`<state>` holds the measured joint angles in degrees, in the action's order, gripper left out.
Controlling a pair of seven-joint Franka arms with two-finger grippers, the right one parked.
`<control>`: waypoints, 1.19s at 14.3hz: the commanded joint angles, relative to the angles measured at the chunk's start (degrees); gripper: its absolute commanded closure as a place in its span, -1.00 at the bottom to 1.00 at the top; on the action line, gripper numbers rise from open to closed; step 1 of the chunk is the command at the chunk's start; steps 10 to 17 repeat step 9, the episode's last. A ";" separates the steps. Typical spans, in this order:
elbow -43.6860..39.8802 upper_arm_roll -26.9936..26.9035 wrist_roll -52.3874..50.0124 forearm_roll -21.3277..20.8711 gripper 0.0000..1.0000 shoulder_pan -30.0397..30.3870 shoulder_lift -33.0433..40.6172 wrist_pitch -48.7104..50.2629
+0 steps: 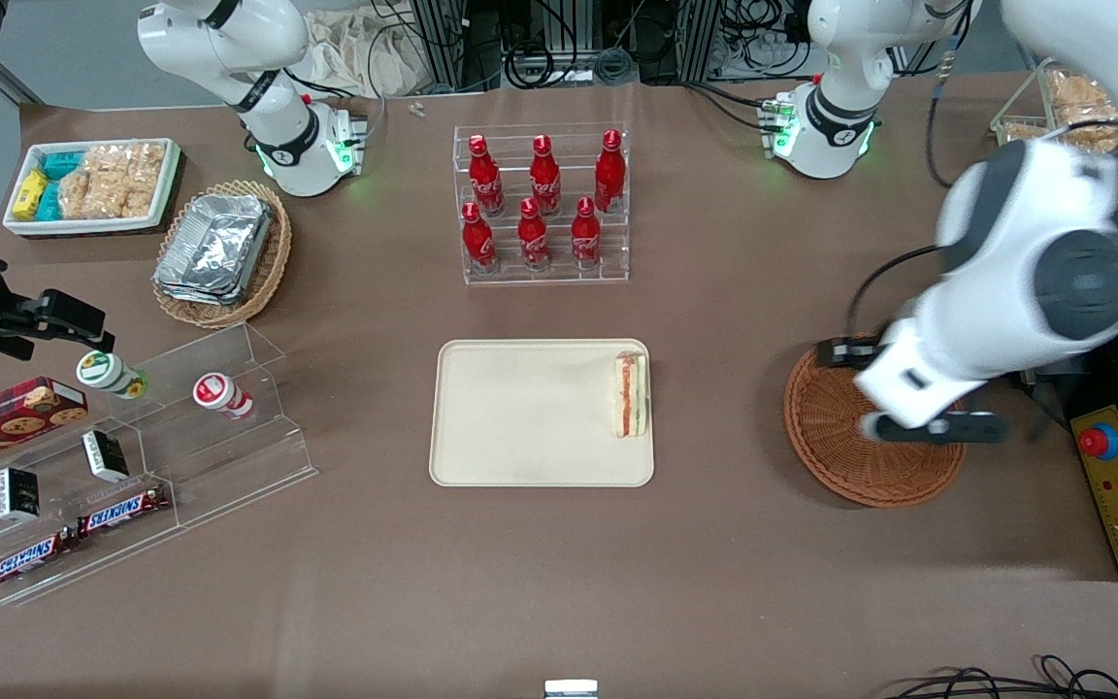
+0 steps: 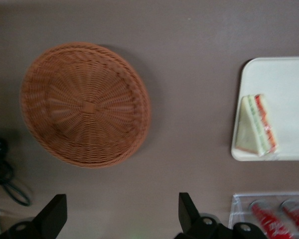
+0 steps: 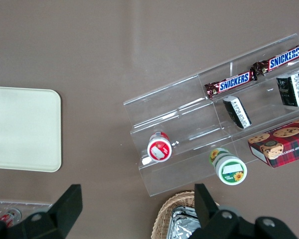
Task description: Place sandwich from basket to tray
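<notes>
**Sandwich delivered, hand clear above the basket**

Front view: We see the sandwich [image 1: 631, 394] lying on the tray [image 1: 520, 427], close against the rim at the working arm's end, cut edge showing red and green layers. The basket [image 1: 850, 456] stands well apart from the tray, toward the working arm's end of the counter [image 1: 714, 582], and it appears empty. The hand [image 1: 908, 413] hangs above the basket, largely masked by the arm's own links.

Left wrist view: We look straight down on the basket [image 2: 84, 104], whose woven floor is bare. The sandwich [image 2: 256, 127] sits inside the tray [image 2: 284, 79] at its corner. The two fingers [image 2: 52, 216] stand wide apart with nothing between them.

Right wrist view: Only a bare part of the tray [image 3: 20, 129] shows; the sandwich is out of frame.

We judge the transfer itself complete and the step in hand to be the withdrawal. The next move calls only for carrying the empty hand away to a rest pose, leaving tray and sandwich undisturbed.
</notes>
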<state>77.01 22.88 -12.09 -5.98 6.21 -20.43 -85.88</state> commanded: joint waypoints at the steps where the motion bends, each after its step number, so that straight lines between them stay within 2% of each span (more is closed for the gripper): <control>1: 9.01 -8.79 12.14 3.25 -1.00 -1.55 10.30 -0.43; 3: 13.06 -15.28 18.74 3.43 -1.00 -4.26 14.09 -2.09; 5: 16.14 -18.47 21.75 3.52 -1.00 -5.07 16.56 -4.03; 17: 14.04 -18.22 21.41 3.26 -1.00 -4.54 15.25 -3.24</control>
